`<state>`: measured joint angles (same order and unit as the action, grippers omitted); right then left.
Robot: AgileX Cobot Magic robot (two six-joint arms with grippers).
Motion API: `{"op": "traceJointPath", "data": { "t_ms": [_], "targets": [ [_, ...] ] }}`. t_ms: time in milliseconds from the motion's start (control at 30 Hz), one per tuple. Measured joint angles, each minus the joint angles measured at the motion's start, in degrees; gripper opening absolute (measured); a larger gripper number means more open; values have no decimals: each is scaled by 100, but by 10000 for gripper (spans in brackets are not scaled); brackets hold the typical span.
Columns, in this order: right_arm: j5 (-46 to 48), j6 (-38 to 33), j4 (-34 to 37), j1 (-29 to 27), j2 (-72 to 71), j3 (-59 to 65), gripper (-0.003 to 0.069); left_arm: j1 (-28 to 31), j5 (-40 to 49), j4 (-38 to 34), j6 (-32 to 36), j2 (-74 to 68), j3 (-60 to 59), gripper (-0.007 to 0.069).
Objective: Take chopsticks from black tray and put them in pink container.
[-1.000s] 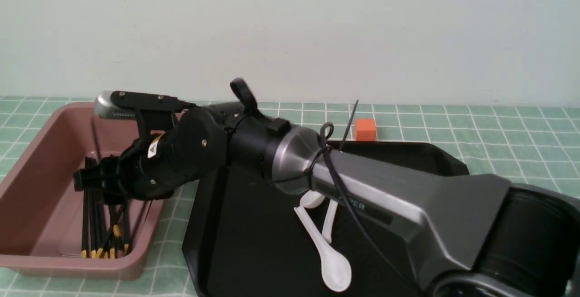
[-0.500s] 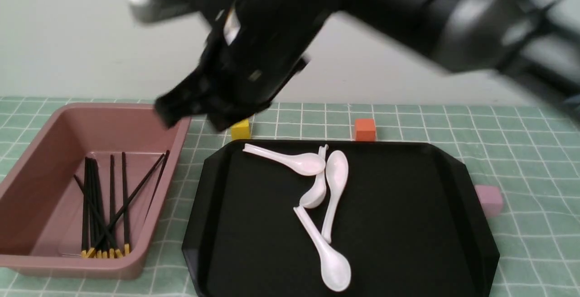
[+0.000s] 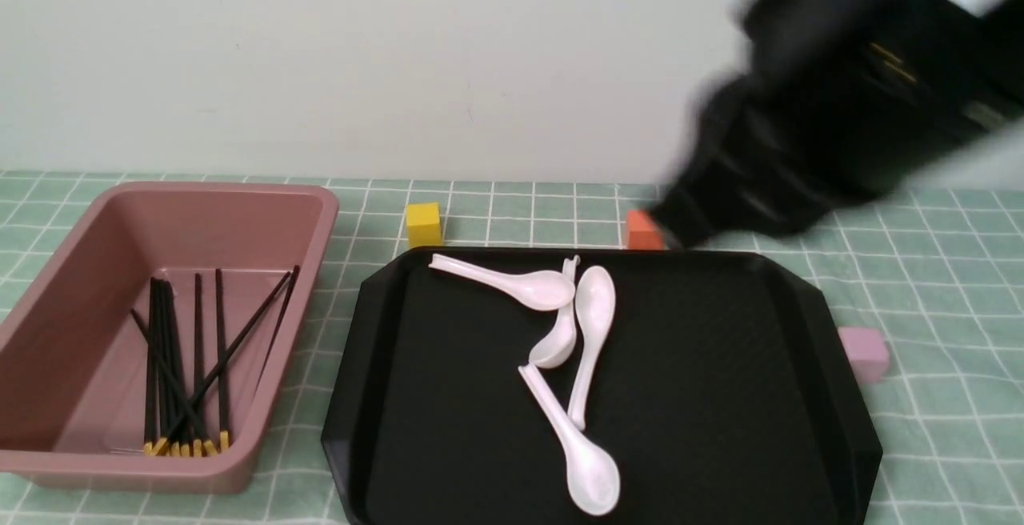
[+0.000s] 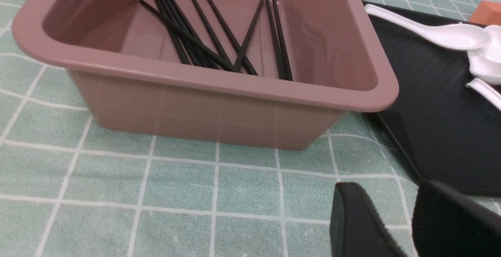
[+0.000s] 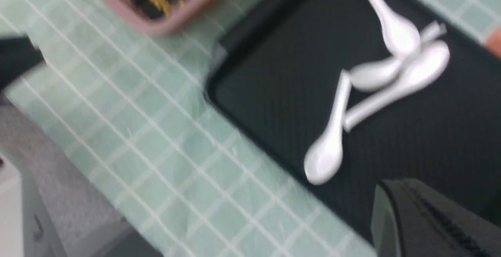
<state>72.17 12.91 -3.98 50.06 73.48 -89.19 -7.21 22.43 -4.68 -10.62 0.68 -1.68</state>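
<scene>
Several black chopsticks (image 3: 180,365) with yellow ends lie inside the pink container (image 3: 240,189) at the left. No chopstick shows on the black tray (image 3: 720,397). My right gripper (image 3: 680,221) is a blurred dark shape high at the right, above the tray's far right corner, apart from everything. In the right wrist view its fingers (image 5: 415,210) sit pressed together with nothing between them. My left gripper (image 4: 391,194) hovers over the cloth in front of the container (image 4: 195,108), open and empty, with the chopsticks (image 4: 211,33) in sight beyond.
White soup spoons (image 3: 576,325) lie crossed in the middle of the tray. A yellow cube (image 3: 424,225) and an orange cube (image 3: 640,229) stand behind the tray. A pale pink cube (image 3: 864,353) sits by its right edge. Green checked cloth covers the table.
My right arm has risen out of the pink container and swung up and across to the right, and its gripper has shut empty. The chopsticks stayed in the container.
</scene>
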Motion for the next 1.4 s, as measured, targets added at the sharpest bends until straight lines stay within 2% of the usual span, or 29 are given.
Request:
{"op": "traceJointPath", "data": {
  "t_ms": [133, 300, 533, 567, 733, 933, 1400],
  "targets": [
    [-57, 39, -274, 0, -1065, 1126, -13, 0, 0, 0, 0, 0, 0, 239],
    [-815, 59, -556, 0, -2671, 2632, -11, 0, 0, 0, 0, 0, 0, 239],
    [-2827, 70, -726, 0, -4968, 4949, -6, 0, 0, 0, 0, 0, 0, 239],
    [-3413, 75, -726, 0, -5332, 5523, -6, 0, 0, 0, 0, 0, 0, 239],
    [-5103, 82, -852, 0, -5701, 6845, -1, 0, 0, 0, 0, 0, 0, 239],
    [-6426, 82, -1018, 0, -5701, 7395, 1, 0, 0, 0, 0, 0, 0, 239],
    [-6646, 88, -1046, 0, -5701, 7430, 6, 0, 0, 0, 0, 0, 0, 239]
  ]
}}
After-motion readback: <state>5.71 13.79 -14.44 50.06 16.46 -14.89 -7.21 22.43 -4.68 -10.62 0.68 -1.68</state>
